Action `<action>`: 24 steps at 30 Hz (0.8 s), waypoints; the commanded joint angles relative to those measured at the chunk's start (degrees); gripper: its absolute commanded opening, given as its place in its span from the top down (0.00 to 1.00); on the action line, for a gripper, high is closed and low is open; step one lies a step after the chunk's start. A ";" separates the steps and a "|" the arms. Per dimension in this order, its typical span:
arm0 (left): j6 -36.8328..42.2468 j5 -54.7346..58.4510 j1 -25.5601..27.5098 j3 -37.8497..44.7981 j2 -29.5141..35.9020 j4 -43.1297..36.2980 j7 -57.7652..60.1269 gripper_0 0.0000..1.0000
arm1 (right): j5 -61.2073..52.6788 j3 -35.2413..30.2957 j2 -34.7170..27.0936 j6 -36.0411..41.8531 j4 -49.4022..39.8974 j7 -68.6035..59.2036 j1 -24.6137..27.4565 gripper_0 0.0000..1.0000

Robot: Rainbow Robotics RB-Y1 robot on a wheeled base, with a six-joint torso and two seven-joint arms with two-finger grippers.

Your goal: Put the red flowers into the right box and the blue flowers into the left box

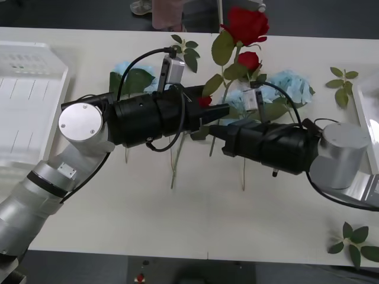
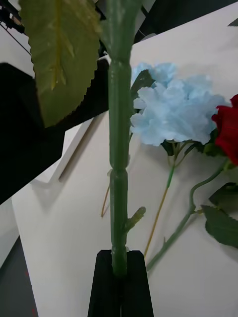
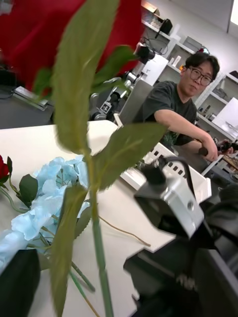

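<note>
A broad white table (image 1: pixel 177 236) spreads across the front view, pale and matte, its near edge dropping to a dark grey floor (image 1: pixel 89 266). Beyond the far edge the floor (image 1: pixel 71 12) runs dark again. Over in the left wrist view the room opens up: white shelving units (image 3: pixel 186 49) line the back wall, stacked with small dark items too blurred to identify. The wall (image 3: pixel 198 17) above is pale, and a bright patch of light (image 3: pixel 234 12) glows at the upper corner. More white furniture (image 3: pixel 225 116) stands off to the side. The light is even and soft, shadows faint across the tabletop.
</note>
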 commanded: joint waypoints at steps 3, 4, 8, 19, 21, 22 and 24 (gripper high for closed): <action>0.33 0.86 -0.11 0.95 0.79 -2.26 -1.97 0.00 | -2.65 -3.99 -15.98 2.95 -7.10 0.52 -0.26 1.00; 0.33 0.86 -0.11 1.48 0.97 -2.43 -2.33 0.00 | -2.65 -5.04 -19.32 4.97 -7.45 -1.59 -0.26 1.00; 4.20 0.94 -0.20 5.52 1.76 -2.52 -2.50 0.00 | -2.65 -7.50 -27.94 10.69 -7.10 -7.22 -0.26 1.00; 8.68 2.70 -0.11 14.40 9.14 -2.52 -1.80 0.00 | -2.12 -9.61 -39.89 27.74 8.98 -16.09 -0.26 1.00; 8.68 2.70 -0.11 15.54 10.81 -2.43 -1.45 0.00 | -0.54 -9.61 -40.59 32.48 14.25 -16.97 -0.35 1.00; 8.68 2.70 -0.11 16.15 12.13 -2.26 -1.10 0.00 | 0.69 -9.61 -41.03 36.09 18.30 -17.76 -0.52 1.00; 8.68 2.61 -0.20 16.95 13.88 -1.82 -0.66 0.00 | 2.62 -9.61 -41.30 41.36 24.10 -18.64 -1.23 1.00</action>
